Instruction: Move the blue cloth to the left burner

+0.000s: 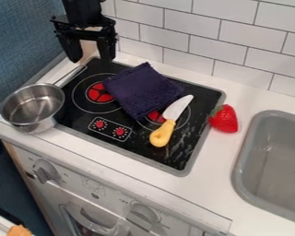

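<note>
I'm at the approach step: my gripper (pixel 92 59) is empty, fingers wide apart. The blue cloth (pixel 142 91) lies across both burners, so next I should lower, pinch it and shift it onto the left burner (pixel 99 94).

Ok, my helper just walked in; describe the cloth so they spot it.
Find the black stovetop left of the gray sink. The cloth lies across both burners, partly hiding each. It's dark blue, unlike the yellow-handled knife beside it.
</note>
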`<state>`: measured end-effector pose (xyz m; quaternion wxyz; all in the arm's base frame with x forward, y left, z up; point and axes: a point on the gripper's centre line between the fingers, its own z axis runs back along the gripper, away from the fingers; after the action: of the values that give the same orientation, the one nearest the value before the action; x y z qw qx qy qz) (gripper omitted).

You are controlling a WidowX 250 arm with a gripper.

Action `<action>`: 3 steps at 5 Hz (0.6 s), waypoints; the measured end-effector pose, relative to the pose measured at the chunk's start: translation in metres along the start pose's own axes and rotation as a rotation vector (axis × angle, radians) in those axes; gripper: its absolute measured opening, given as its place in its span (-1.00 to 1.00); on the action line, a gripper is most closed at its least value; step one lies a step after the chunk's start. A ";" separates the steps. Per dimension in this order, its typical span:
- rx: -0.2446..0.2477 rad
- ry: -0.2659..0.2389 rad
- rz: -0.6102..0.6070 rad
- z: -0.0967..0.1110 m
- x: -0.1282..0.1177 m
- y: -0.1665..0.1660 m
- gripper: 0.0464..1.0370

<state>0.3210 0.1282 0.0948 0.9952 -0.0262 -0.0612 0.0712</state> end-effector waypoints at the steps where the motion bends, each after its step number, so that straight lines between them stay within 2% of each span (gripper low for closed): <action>1: -0.008 0.027 0.000 -0.009 -0.003 -0.001 0.93; 2: -0.007 0.003 -0.095 -0.010 0.003 -0.024 0.93; 3: 0.023 0.006 -0.218 -0.005 0.012 -0.058 0.93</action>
<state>0.3415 0.0729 0.0943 0.9975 -0.0081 -0.0597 -0.0368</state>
